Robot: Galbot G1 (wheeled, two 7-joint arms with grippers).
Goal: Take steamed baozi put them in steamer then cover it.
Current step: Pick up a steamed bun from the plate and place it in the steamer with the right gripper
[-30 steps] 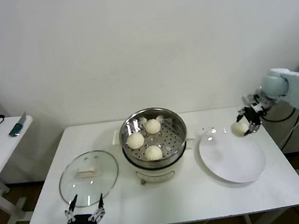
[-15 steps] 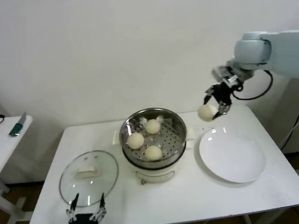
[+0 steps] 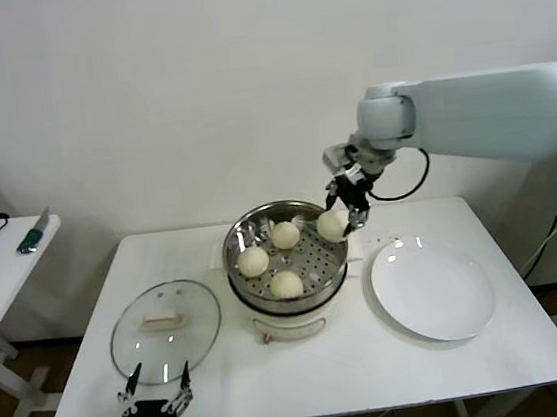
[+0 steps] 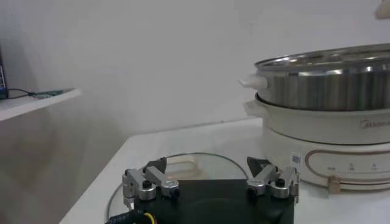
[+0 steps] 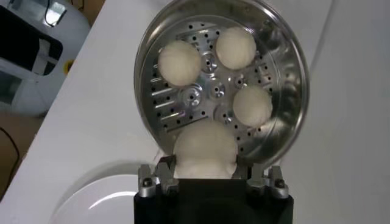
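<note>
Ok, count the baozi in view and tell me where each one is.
4. Three baozi lie in the steamer: one far, one left, one near. The fourth baozi is held by the right gripper over the steamer's right rim. None seem hidden.

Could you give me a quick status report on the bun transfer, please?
Right end effector shut on fourth bun, over steamer rim. Three buns already inside. Left end effector open, parked near lid. Nothing in the way.
</note>
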